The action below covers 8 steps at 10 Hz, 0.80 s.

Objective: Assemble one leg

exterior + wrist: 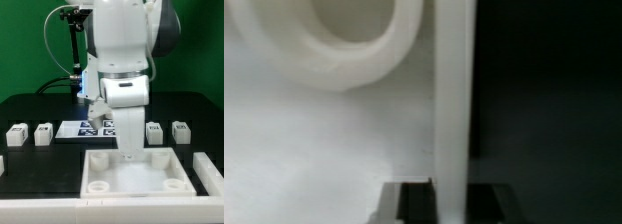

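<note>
Currently the gripper (128, 152) (452, 205) stands at the middle of the tray's (135, 192) far edge. Its jaws are narrow, one of the fingers (411, 208) on each face of the tray wall (452, 100), with no gap visible. A round corner socket (381, 62) lies just inside. No leg is held. All four rest on the black table (30, 108) beyond the tray's far corners: leg A (17, 135) and leg B (43, 132) toward the exterior view's left edge, leg C (155, 131) and leg D (180, 130) toward its right. The marker board (72, 129) lies behind the gripper, partly hidden by the arm.
</note>
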Each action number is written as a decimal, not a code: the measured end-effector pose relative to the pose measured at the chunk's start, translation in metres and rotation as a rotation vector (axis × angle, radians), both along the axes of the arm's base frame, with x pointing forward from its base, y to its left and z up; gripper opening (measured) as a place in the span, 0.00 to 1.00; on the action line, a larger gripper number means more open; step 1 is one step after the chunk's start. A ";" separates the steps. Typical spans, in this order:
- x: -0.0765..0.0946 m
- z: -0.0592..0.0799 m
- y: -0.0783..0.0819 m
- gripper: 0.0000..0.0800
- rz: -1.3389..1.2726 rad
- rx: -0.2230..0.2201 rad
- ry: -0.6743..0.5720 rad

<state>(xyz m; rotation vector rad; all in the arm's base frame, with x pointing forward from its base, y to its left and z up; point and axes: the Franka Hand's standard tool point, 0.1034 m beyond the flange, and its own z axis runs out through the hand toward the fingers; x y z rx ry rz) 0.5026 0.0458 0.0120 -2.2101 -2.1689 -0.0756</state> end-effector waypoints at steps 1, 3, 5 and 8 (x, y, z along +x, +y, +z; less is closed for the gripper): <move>0.000 0.000 0.006 0.07 -0.002 0.001 0.027; 0.000 0.000 0.013 0.07 -0.004 0.003 0.039; 0.000 0.000 0.016 0.07 0.001 0.005 0.037; 0.000 -0.001 0.015 0.30 -0.004 0.005 0.039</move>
